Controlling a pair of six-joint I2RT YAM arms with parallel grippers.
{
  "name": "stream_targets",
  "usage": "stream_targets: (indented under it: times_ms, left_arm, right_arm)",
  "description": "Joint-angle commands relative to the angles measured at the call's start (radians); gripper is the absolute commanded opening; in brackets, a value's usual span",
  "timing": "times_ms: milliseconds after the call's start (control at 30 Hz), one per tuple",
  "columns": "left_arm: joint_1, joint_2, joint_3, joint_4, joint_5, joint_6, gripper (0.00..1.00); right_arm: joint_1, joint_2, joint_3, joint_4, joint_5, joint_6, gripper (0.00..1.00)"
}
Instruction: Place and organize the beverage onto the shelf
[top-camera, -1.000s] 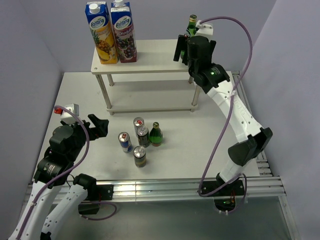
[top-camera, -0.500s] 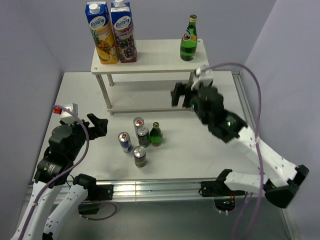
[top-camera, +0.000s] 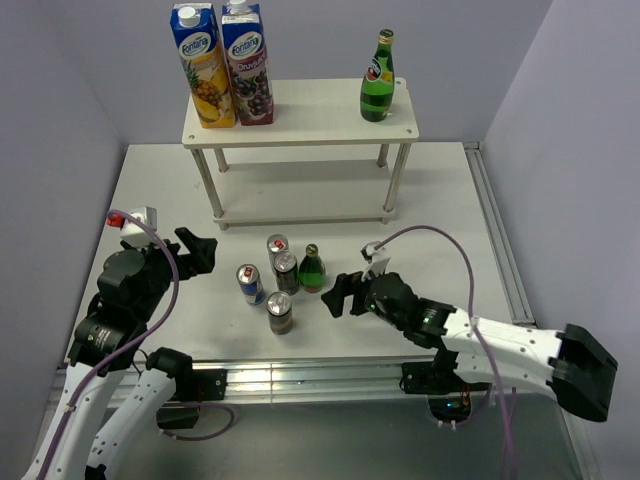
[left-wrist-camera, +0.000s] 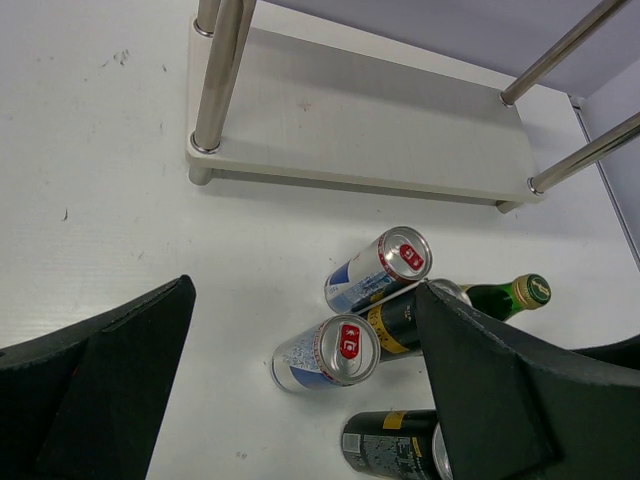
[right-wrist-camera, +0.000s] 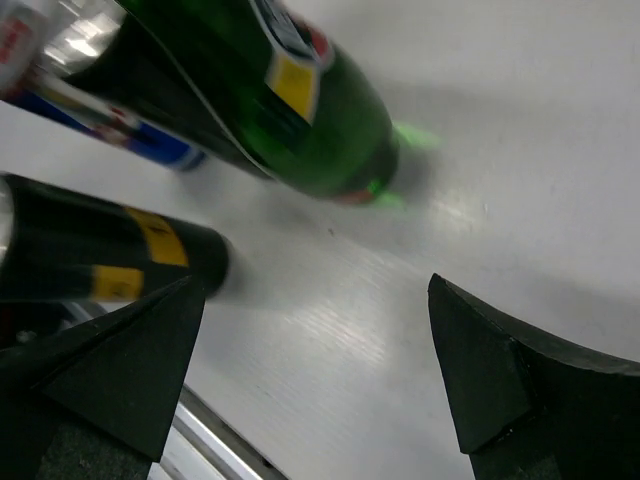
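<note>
The white two-tier shelf (top-camera: 310, 115) stands at the back. On its top board are two juice cartons (top-camera: 205, 65) at the left and a tall green bottle (top-camera: 377, 80) at the right. Several cans (top-camera: 280, 312) and a small green bottle (top-camera: 312, 270) stand grouped on the table in front of it. My right gripper (top-camera: 340, 293) is open and empty, low on the table just right of that bottle (right-wrist-camera: 290, 110). My left gripper (top-camera: 198, 250) is open and empty, left of the cans (left-wrist-camera: 325, 352). The lower shelf board (left-wrist-camera: 370, 130) is bare.
Grey walls close in the table at left, back and right. A metal rail (top-camera: 330, 375) runs along the near edge, close under my right gripper. A black-and-yellow can (right-wrist-camera: 100, 255) stands close to my right gripper's left finger.
My right gripper has left the tall green bottle standing on the top board and swung down and forward to the small bottle on the table. The left arm has not moved.
</note>
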Motion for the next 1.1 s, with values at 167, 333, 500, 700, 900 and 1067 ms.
stream_targets:
  times_ms: [167, 333, 500, 700, 900, 1067]
  left_arm:
    - [0.006, 0.003, -0.003, 0.044, 0.013, 0.017, 0.99]
    - [0.006, 0.001, -0.003, 0.046, 0.016, 0.017, 0.99]
    - [0.006, 0.007, -0.003, 0.047, 0.024, 0.018, 0.99]
    - [0.006, 0.012, -0.003, 0.049, 0.028, 0.018, 0.99]
    - [0.006, 0.014, -0.006, 0.052, 0.031, 0.018, 0.99]
    - [0.006, 0.020, -0.006, 0.050, 0.039, 0.021, 1.00]
  right_arm:
    - [0.005, 0.290, -0.027, 0.392, -0.043, 0.055, 1.00]
    - [-0.003, 0.417, -0.010, 0.519, -0.009, 0.029, 1.00]
    - [-0.018, 0.508, 0.008, 0.627, 0.026, -0.011, 1.00]
    - [-0.026, 0.603, 0.027, 0.757, 0.072, -0.073, 1.00]
    - [-0.044, 0.694, 0.073, 0.820, 0.081, -0.106, 1.00]
    - [-0.066, 0.764, 0.091, 0.887, 0.064, -0.103, 1.00]
